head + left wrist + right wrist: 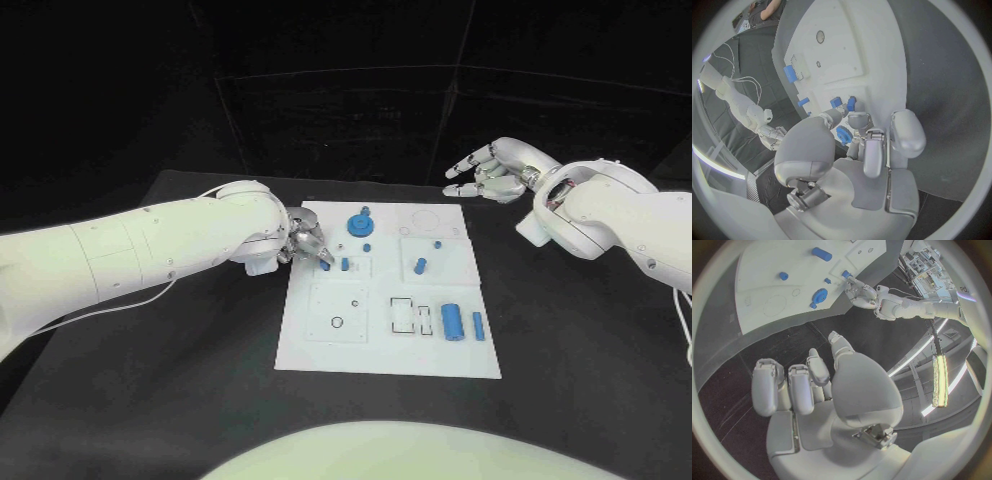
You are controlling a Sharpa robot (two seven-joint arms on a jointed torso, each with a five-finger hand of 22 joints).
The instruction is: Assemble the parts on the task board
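The white task board (312, 356) lies mid-table. On its far part stand a blue gear-like round part (361, 220) and several small blue pieces, such as one (421, 265) near the middle. A blue cylinder (453, 322) and a thin blue bar (477, 324) lie near its right edge. My left hand (306, 245) hangs over the board's left edge. Its fingertips reach two small blue pieces (836, 101) (851, 103), and one is pinched between them. The gear (844, 135) shows through the gap between its fingers (859, 121). My right hand (490, 170) is raised beyond the far right corner, loosely curled and empty.
The black table (577, 340) surrounds the board. Outlined rectangular slots (411, 315) and a small black ring (338, 322) mark the board's near half. A thin white cable (144, 300) trails beside my left arm. The right wrist view shows the board (773, 260) and my left hand (862, 290).
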